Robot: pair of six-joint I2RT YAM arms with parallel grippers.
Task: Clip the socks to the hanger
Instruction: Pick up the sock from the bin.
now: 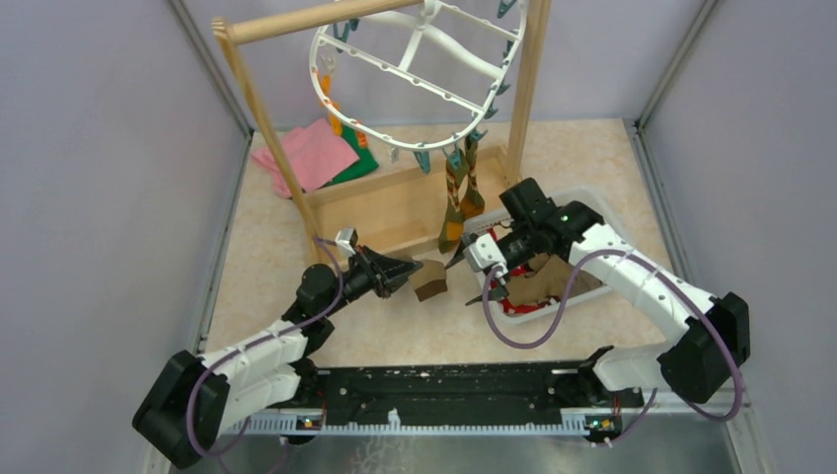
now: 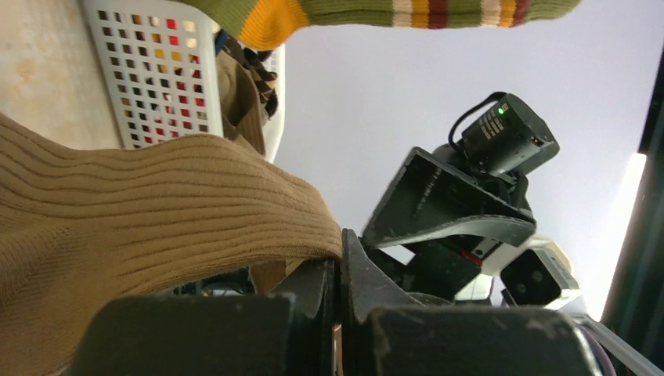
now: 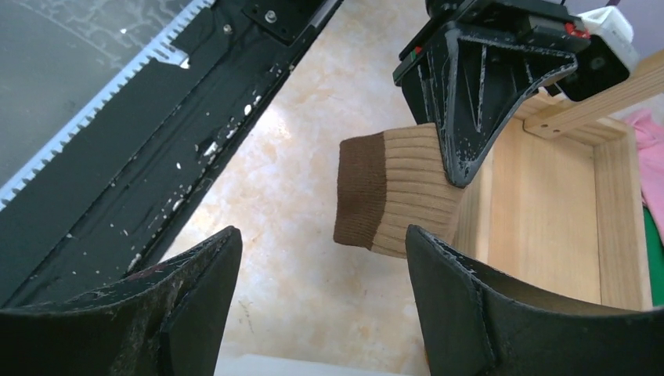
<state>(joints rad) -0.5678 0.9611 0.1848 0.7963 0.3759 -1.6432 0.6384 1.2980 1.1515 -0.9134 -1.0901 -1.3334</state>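
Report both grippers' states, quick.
Left gripper: closed, holding the tan sock.
Right gripper: open, holding nothing.

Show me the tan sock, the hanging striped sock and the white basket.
tan sock [image 3: 395, 192]: right wrist view, ribbed body.
striped sock [image 1: 453, 212]: top external view, middle of its length.
white basket [image 2: 149, 63]: left wrist view, slotted wall.

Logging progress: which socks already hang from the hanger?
The olive socks with orange stripes, dangling from the white oval plastic hanger. The ribbed tan sock is instead pinched by the fingers of the left gripper.
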